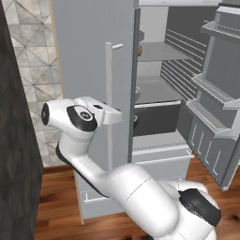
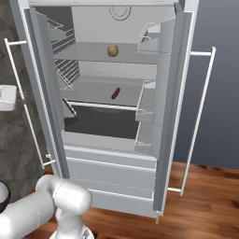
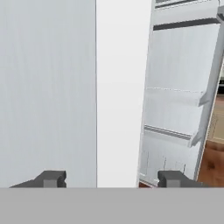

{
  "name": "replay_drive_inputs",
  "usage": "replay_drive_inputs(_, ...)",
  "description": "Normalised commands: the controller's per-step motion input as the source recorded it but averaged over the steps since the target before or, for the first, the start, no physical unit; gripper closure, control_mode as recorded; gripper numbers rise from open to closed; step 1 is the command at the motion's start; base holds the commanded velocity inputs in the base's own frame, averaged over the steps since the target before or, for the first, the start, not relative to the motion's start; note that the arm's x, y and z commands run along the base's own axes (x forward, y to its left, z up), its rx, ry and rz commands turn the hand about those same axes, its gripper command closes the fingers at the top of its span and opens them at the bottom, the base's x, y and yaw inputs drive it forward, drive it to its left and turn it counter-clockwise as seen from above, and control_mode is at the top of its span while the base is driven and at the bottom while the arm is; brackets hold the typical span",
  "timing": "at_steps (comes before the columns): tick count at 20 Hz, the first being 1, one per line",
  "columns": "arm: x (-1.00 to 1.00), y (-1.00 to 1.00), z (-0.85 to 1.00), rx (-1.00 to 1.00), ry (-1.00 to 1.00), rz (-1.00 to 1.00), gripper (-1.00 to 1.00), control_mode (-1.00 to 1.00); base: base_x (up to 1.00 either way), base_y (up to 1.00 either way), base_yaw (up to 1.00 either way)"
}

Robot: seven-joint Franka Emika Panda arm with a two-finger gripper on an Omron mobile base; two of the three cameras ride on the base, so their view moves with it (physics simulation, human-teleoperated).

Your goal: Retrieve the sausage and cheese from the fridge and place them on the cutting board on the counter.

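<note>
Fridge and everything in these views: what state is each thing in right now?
fridge: both doors swung open, base drawers shut.
sausage: lying on the middle shelf, untouched.
round yellowish item: sitting on the upper shelf, possibly the cheese.
claw: open, fingers either side of the left door handle, not clamped.

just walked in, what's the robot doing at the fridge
The white robot arm's two-finger gripper is open around the long white bar handle of the tall pale-grey fridge's left door. Both doors stand open. Inside, a small reddish sausage lies on the middle shelf and a yellowish round item, probably the cheese, sits on the shelf above. Neither has been taken yet.
</note>
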Motion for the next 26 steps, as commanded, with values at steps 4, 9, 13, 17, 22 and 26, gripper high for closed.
replay_drive_inputs(4,-0.42,0.18,-0.02,-0.04,-0.22,0.0,-1.0,-1.0,0.0,0.0,0.0)
replay_drive_inputs(9,-0.98,0.08,0.02,-0.03,-0.24,0.0,-1.0,-1.0,0.0,0.0,0.0)
replay_drive_inputs(13,-0.92,-0.72,0.16,0.27,-0.12,0.12,-1.0,-1.0,0.0,0.0,0.0)
replay_drive_inputs(17,-0.56,-1.0,0.01,0.57,-0.16,0.11,-1.0,-1.0,0.0,0.0,0.0)
replay_drive_inputs(22,-0.27,-0.92,0.0,0.51,-0.11,0.16,-1.0,-1.0,0.0,0.0,0.0)
replay_drive_inputs(26,0.0,-0.81,0.0,0.42,-0.11,0.35,-1.0,-1.0,0.0,0.0,0.0)
